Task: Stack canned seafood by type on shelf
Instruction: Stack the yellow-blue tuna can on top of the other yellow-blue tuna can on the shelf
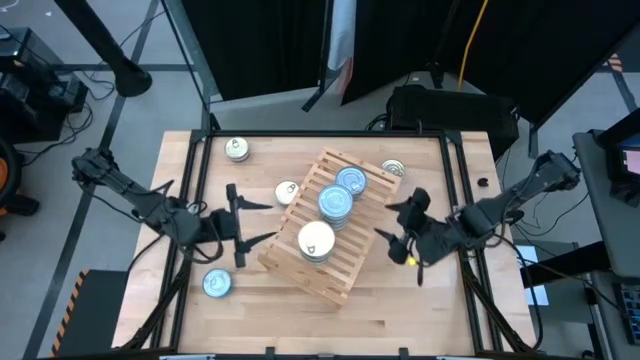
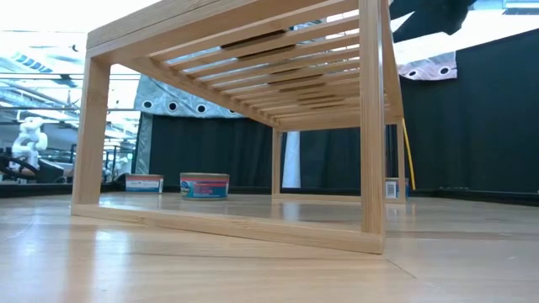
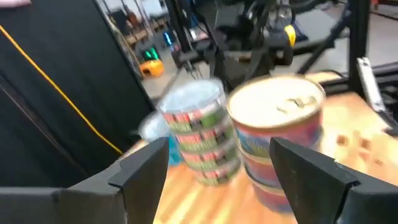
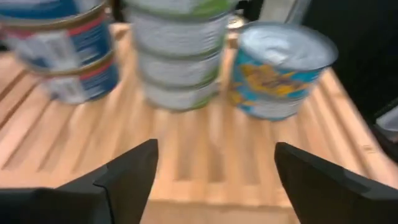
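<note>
Shelf (image 1: 325, 262) lies between both grippers, carrying three tin stacks (image 1: 336, 203). Left gripper (image 1: 237, 224): fingers apart, empty, white-topped stack (image 3: 278, 140) just ahead. Right gripper (image 1: 398, 227): fingers apart, empty, blue-topped tin (image 4: 280, 68) ahead on the slats.

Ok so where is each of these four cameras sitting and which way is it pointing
High: overhead, straight down on the shelf; both arms show.
Low: at tabletop height, looking level under the shelf; no gripper shows.
Left wrist: past the open left gripper toward the white-topped stack.
Right wrist: past the open right gripper over the slats.
Both wrist views share the green-labelled stack.
</note>
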Available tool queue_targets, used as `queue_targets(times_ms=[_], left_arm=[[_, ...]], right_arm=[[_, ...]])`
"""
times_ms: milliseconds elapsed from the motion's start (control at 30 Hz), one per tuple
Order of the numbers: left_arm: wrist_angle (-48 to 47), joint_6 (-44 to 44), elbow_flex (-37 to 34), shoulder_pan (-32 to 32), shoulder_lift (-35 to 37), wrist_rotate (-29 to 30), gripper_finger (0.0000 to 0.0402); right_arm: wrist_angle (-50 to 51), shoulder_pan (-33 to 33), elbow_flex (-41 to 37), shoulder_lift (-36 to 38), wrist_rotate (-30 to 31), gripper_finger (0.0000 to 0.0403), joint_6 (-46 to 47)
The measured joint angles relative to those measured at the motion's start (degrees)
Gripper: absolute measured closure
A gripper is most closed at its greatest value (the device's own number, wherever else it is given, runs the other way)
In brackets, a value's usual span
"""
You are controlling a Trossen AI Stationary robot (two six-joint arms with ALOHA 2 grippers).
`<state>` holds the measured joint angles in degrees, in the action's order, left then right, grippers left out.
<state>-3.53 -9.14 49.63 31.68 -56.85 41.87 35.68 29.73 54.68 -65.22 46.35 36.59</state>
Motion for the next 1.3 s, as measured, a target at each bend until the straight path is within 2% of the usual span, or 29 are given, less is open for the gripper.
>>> queue_targets(times_ms=[167,333,467,767,867,1000,1300], left_arm=[[-12.91,14.48,0.0,4.22,3.15,-5.2,0.0114],[-25.47,35.34,0.02,10.15,3.43,-16.76,0.013],[-31.27,50.75,0.02,16.26,0.93,-24.02,0.0177],[-43.18,76.37,0.02,26.9,-10.12,-25.74,0.0304],[-46.28,82.14,0.0,28.02,-14.44,-28.21,0.0333],[-45.37,85.65,0.0,28.74,-19.25,-30.89,0.0359],[-42.66,92.33,0.0,30.52,-26.83,-32.9,0.0385]], right_arm=[[-0.23,5.73,0.0,-2.52,0.04,0.0129,1.59],[-0.39,10.11,0.0,-3.73,-0.08,0.017,-1.76],[-0.7,10.93,0.0,-3.56,0.15,0.02,-4.26],[-0.74,10.89,0.0,-3.44,0.11,0.0245,-6.68],[-0.74,10.89,0.0,-3.44,0.11,0.0253,-5.39],[-0.77,10.87,0.0,-3.44,0.08,0.0261,-3.85],[-0.83,10.87,0.0,-3.44,0.17,0.0263,-1.5]])
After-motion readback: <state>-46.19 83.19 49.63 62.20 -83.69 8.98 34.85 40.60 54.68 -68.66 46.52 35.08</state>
